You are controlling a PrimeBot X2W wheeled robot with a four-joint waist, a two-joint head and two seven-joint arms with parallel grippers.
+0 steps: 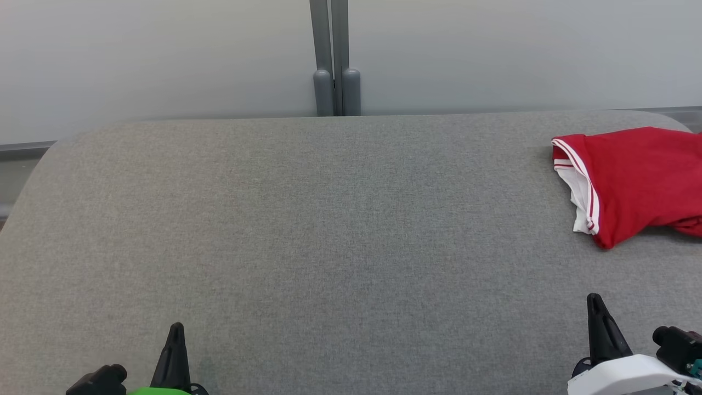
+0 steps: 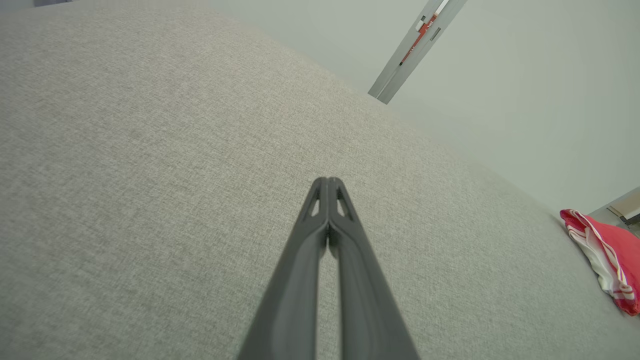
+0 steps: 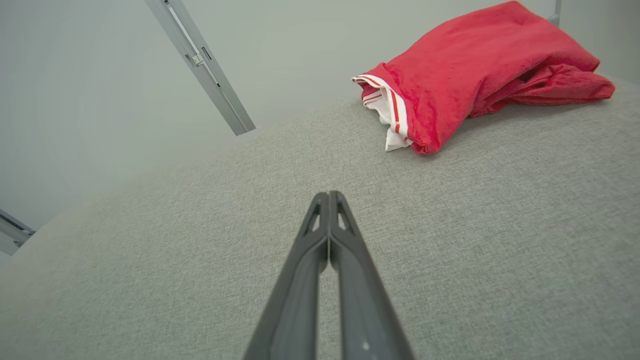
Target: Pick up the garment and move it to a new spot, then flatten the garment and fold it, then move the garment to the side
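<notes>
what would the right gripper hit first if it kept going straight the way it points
Likely the grey table top just past the shut right gripper. The red garment lies slightly right of that line, so probably missed, though depth is unclear.

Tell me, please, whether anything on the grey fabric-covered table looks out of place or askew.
The red garment with white striped trim lies bunched in a heap at the far right of the grey fabric-covered table, not spread flat. Nothing looks spilled or damaged.
</notes>
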